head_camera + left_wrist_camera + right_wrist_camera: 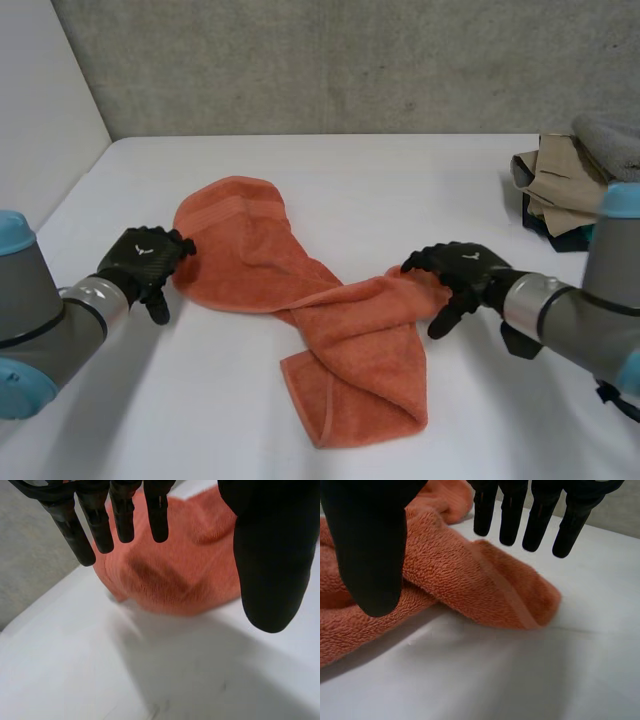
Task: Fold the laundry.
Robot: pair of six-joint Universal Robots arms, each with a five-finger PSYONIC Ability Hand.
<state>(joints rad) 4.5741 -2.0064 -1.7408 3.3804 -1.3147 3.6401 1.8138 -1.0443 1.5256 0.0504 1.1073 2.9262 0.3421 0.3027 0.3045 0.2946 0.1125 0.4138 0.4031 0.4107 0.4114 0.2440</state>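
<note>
An orange towel (330,310) lies crumpled and twisted across the middle of the white table (200,420). My left hand (143,260) hovers at the towel's left edge, fingers straight and apart from the thumb, nothing held. From the left wrist, the towel (185,565) sits just beyond the fingertips (125,527). My right hand (460,272) is at the towel's right corner, fingers spread over it. Seen from the right wrist, that folded corner (510,592) lies under the fingers (540,525) and beside the thumb (370,545), ungripped.
A heap of other laundry (570,180), tan and grey pieces over something dark, rests at the table's far right edge. A grey wall stands behind the table and a white panel on the left.
</note>
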